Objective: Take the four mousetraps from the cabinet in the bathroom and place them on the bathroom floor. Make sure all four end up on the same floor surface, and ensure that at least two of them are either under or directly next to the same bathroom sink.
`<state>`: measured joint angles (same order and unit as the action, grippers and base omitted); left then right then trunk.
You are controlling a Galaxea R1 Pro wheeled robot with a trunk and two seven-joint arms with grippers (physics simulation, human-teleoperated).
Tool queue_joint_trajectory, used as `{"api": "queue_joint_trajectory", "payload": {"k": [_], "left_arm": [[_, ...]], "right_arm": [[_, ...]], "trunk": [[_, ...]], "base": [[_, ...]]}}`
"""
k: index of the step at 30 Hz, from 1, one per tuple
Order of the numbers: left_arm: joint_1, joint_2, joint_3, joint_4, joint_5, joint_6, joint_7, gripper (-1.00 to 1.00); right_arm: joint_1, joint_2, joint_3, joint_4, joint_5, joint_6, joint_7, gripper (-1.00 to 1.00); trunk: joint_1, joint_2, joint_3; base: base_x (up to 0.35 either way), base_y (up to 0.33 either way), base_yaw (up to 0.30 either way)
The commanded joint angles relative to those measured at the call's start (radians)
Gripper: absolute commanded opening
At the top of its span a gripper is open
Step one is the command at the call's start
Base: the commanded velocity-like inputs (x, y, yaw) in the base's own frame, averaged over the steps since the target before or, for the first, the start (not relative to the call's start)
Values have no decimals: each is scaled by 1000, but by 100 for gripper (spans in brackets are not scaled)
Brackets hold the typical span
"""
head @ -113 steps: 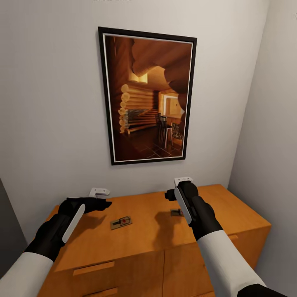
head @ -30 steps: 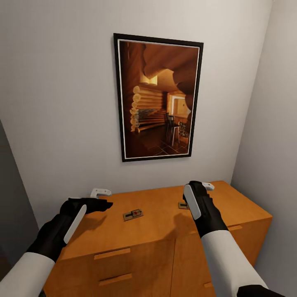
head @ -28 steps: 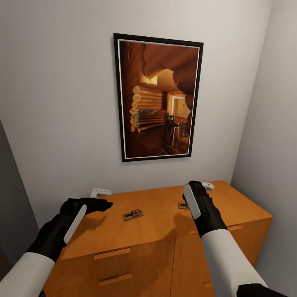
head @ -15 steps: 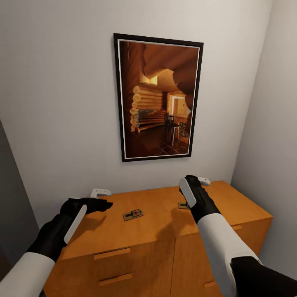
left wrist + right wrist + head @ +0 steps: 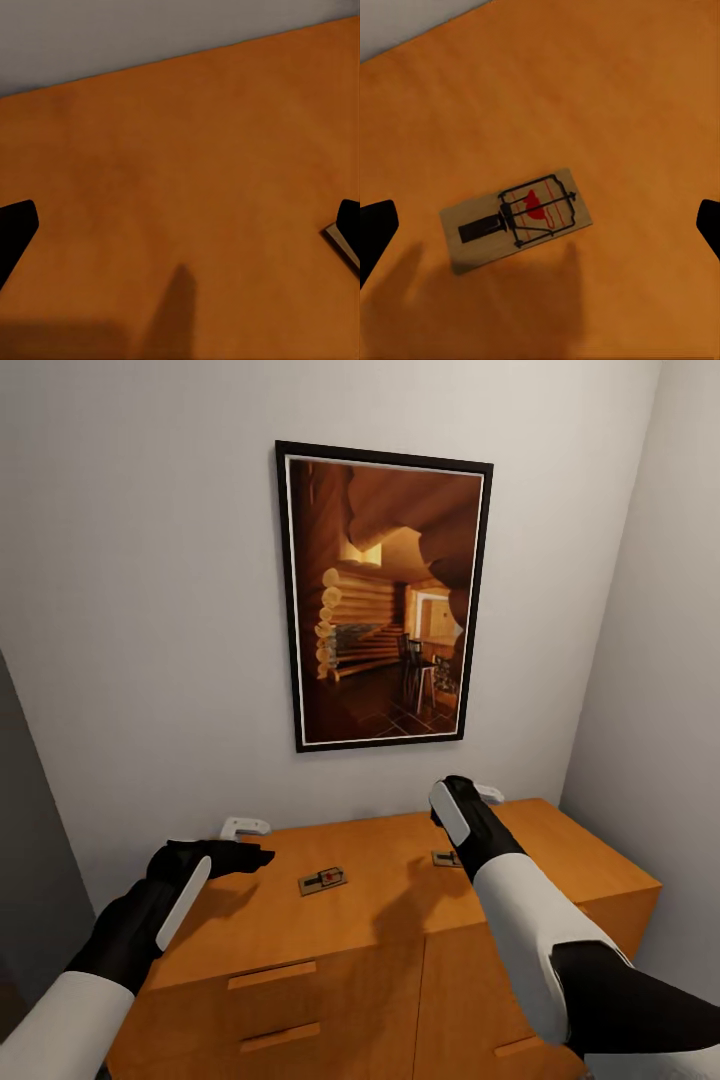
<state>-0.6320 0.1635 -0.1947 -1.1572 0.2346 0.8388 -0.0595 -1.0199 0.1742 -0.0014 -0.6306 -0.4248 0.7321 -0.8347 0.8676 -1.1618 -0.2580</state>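
Orange cabinet (image 5: 400, 900): right gripper (image 5: 482, 796) risen above mousetrap (image 5: 515, 217).

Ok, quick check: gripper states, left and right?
Left gripper: open, empty, above the cabinet top.
Right gripper: open, empty, over a mousetrap.

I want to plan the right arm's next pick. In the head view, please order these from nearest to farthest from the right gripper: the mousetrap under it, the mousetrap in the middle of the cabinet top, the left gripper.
1. Mousetrap just below the right gripper, on the cabinet's right part.
2. Middle mousetrap, toward the left.
3. Left gripper, over the cabinet's left end.
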Motion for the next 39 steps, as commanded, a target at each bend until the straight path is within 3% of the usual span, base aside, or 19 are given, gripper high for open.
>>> {"api": "queue_joint_trajectory", "payload": {"k": [1, 18, 39], "left_arm": [[-1, 1, -2, -1, -1, 4, -2, 100], [-1, 0, -2, 0, 0, 3, -1, 100], [-1, 1, -2, 13, -1, 3, -1, 100]], "right_arm": [[-6, 0, 0, 10, -7, -2, -7, 100], [-122, 0, -4, 278, -10, -151, 2, 100], [-143, 0, -5, 311, -9, -166, 5, 100]], "trunk": [[0, -1, -1], [0, -1, -1], [0, -1, -1]], "base": [[0, 0, 0], [0, 0, 0], [54, 0, 0]]}}
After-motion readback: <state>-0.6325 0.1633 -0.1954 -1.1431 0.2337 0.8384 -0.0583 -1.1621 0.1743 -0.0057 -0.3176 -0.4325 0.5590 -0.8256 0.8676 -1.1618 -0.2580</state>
